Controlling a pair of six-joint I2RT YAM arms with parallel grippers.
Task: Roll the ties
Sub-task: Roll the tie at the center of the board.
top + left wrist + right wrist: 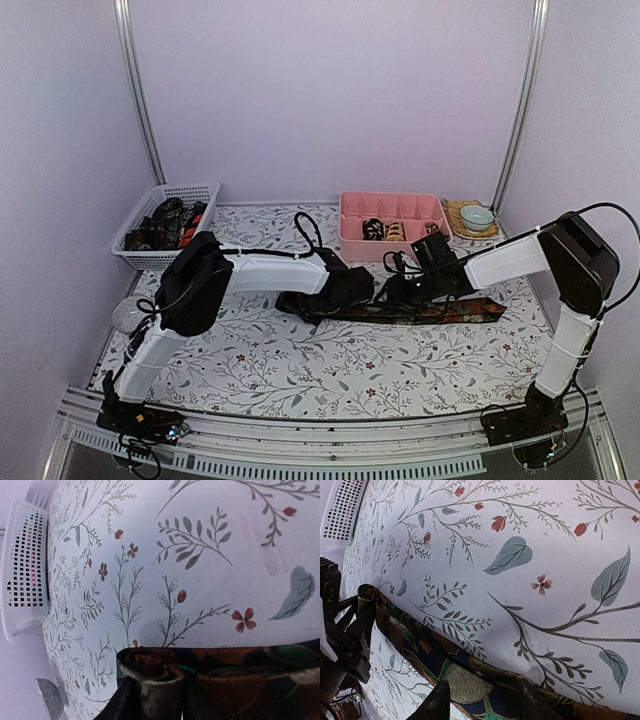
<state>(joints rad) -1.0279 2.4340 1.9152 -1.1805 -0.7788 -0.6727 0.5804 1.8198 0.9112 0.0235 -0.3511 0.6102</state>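
While the left hand (pixel 152 702) brackets the coiled end of the tie (pixel 470 310), grip unclear, the part-open right hand (pixel 482 700) straddles its middle. That is likely steadying it for rolling.

Count: one patterned tie (pixel 470 310) laid out flat; three coiled ties (pixel 384 230) in one pink compartment tray (pixel 355 248); one white mesh basket (pixel 145 260), heaped ties (pixel 168 222) inside too tangled to count; one bowl (pixel 477 216); two robot arms (pixel 270 272).
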